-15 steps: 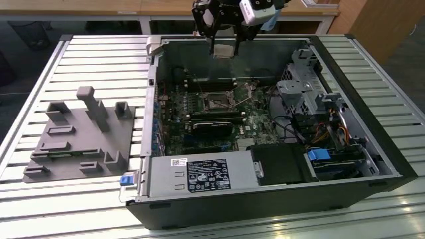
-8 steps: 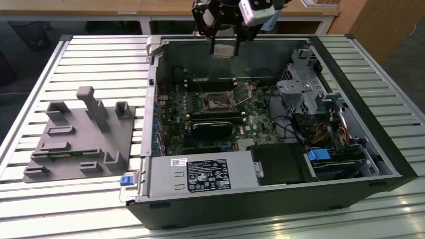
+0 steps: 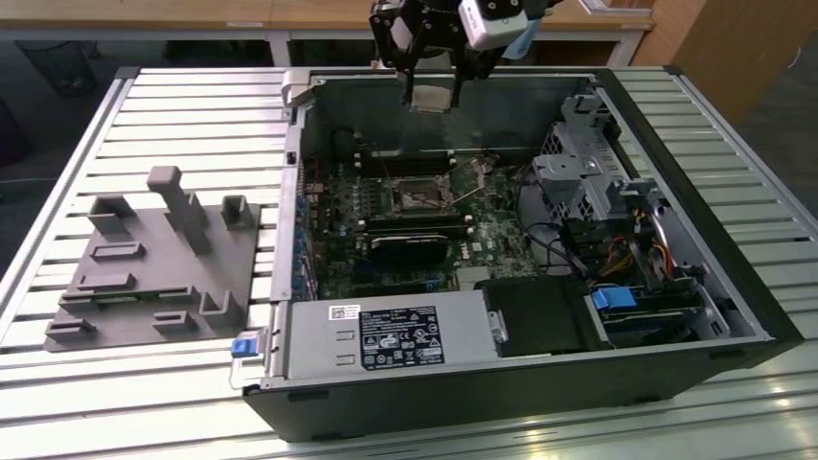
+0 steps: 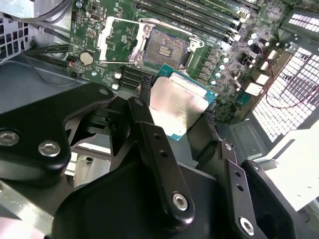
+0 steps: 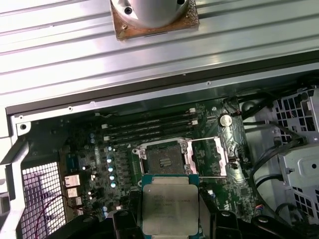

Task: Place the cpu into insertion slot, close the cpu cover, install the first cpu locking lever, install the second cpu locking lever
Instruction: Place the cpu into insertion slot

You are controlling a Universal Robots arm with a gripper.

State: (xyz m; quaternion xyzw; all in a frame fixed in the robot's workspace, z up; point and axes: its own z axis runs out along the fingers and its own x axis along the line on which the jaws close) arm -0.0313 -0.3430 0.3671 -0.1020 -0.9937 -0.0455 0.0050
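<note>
Holding the cpu [image 5: 169,209], the gripper [image 3: 432,91] hangs above the open computer case [image 3: 511,398].

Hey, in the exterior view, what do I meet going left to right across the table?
Grey fixture → slot → drive cage. The gripper holding the cpu hangs in line with the slot, so it has no clear place in the order.

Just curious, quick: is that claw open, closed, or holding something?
Gripper: holding the cpu.
</note>
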